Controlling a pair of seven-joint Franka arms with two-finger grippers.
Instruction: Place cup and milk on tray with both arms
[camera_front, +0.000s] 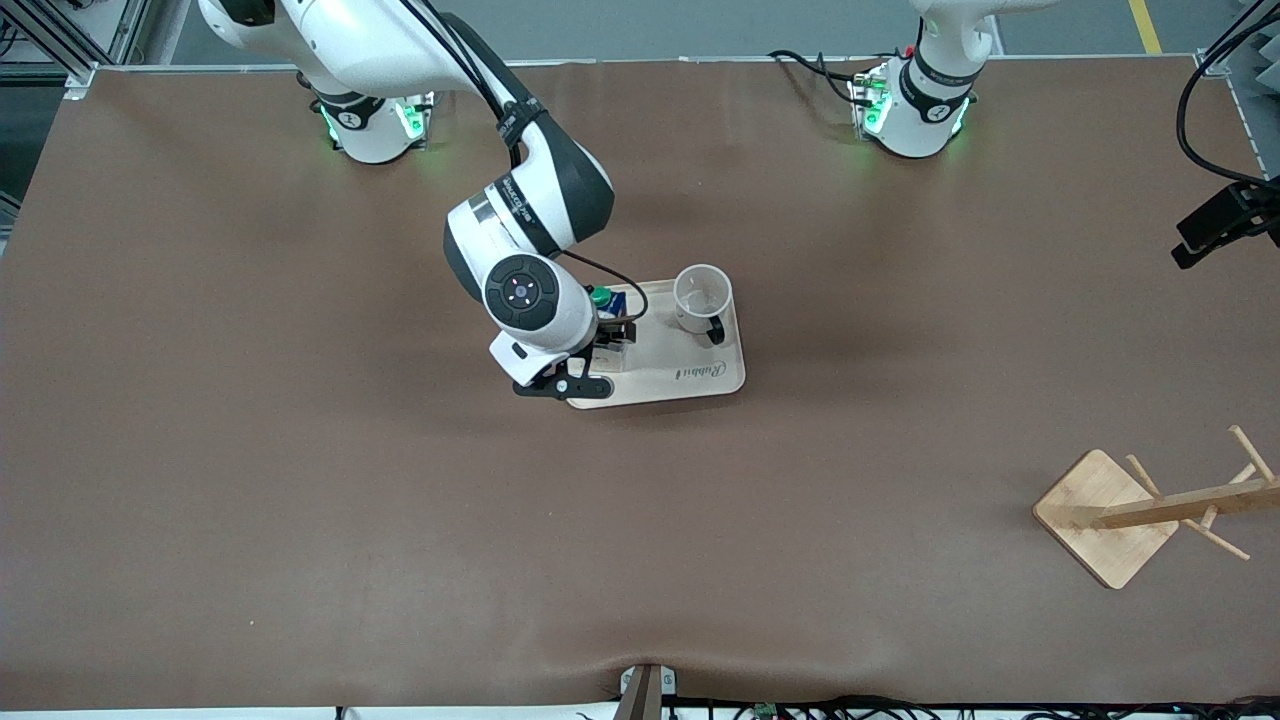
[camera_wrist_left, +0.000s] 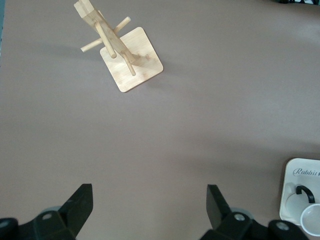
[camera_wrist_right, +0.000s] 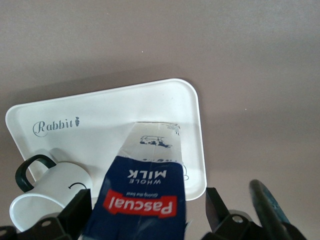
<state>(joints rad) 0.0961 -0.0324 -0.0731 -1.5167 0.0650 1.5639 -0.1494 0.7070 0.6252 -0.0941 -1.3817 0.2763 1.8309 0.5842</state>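
Note:
The cream tray (camera_front: 690, 385) lies mid-table. The white cup (camera_front: 700, 298) stands upright on it, toward the left arm's end. The dark-blue milk (camera_front: 606, 300) with its green cap stands on the tray's other end. My right gripper (camera_front: 608, 340) is low over that end, open, its fingers (camera_wrist_right: 77, 207) on either side of the milk (camera_wrist_right: 142, 195), which rests on the tray (camera_wrist_right: 100, 110) beside the cup (camera_wrist_right: 55, 187). My left gripper (camera_wrist_left: 150, 200) hangs open and empty over bare table. The tray's corner (camera_wrist_left: 300, 172) and the cup (camera_wrist_left: 312, 217) show at the edge of the left wrist view.
A wooden mug rack (camera_front: 1110, 515) on a square base stands near the front camera at the left arm's end of the table, also shown as the rack (camera_wrist_left: 130, 60) in the left wrist view. My left gripper's black fingers jut in at that end.

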